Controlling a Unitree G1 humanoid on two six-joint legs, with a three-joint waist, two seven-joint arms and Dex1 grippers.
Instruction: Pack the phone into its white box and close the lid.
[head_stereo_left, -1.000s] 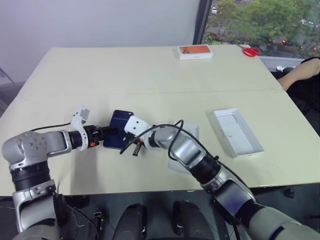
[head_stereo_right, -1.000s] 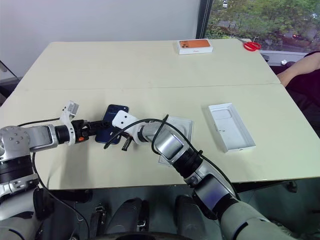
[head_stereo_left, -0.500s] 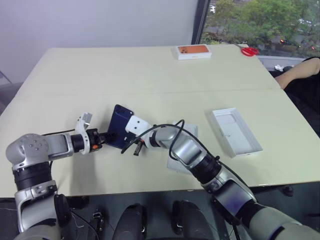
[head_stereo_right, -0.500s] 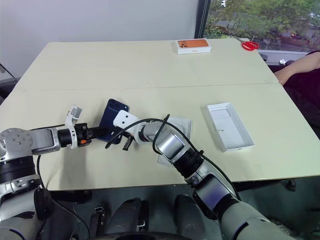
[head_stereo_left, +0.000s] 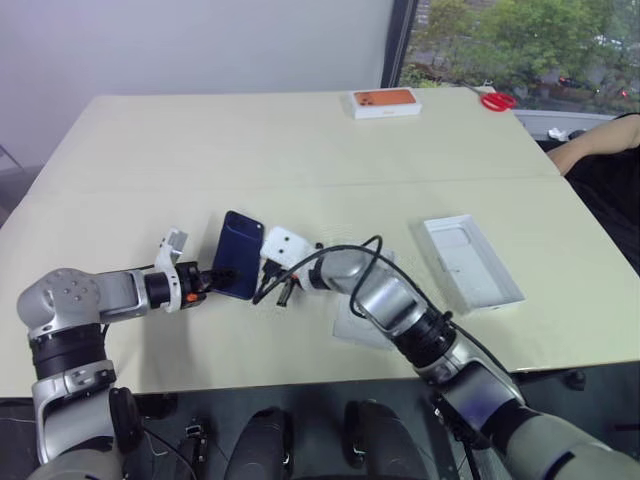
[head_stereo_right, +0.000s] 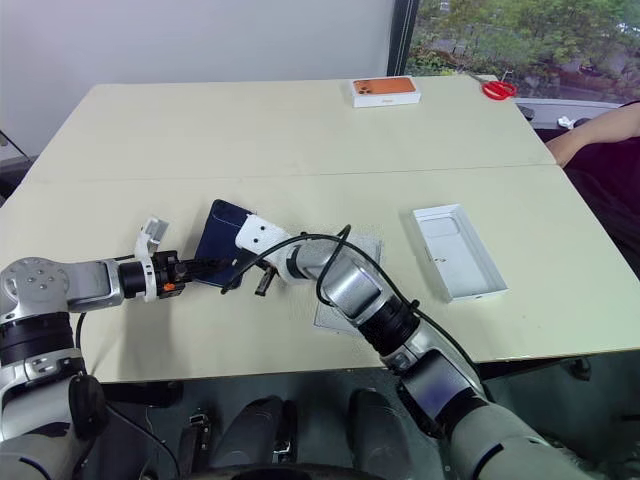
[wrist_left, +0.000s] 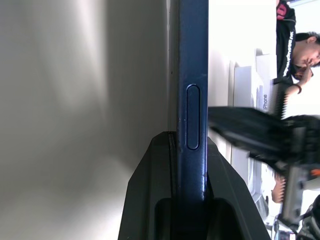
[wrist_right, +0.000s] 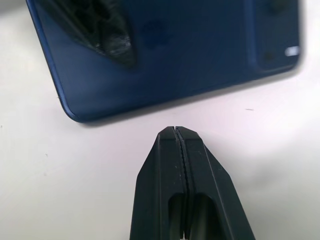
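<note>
The phone (head_stereo_left: 240, 268) sits left of centre in the head views, tilted up off the table (head_stereo_left: 250, 150) with its dark blue back facing the camera. The left gripper (head_stereo_left: 222, 274) is clamped on the phone's left long edge, near its lower end. In the left wrist view the two black fingers (wrist_left: 150, 195) press against both faces of the phone (wrist_left: 192, 100), seen edge-on with its side button between them. The right gripper (wrist_right: 176, 137) has its fingers pressed together with nothing between them. In the right wrist view its tip stands just off the phone's rounded corner, above the table surface, apart from the phone; the phone's blue back (wrist_right: 190, 50) spans the upper part of that frame, and one finger of the left gripper shows as a dark shape at upper left. In the head views the right wrist lies just right of the phone, near centre frame. The box (head_stereo_left: 362, 322) lies under the right forearm, slightly right of centre, mostly covered by the arm. The lid (head_stereo_left: 472, 263) lies inside-up at centre right, well apart from the phone. An orange-topped box (head_stereo_left: 388, 102) rests at the far edge, upper centre right. Red scissors (head_stereo_left: 499, 101) lie at upper right. A person's arm (head_stereo_left: 590, 148) shows at the right edge.
</note>
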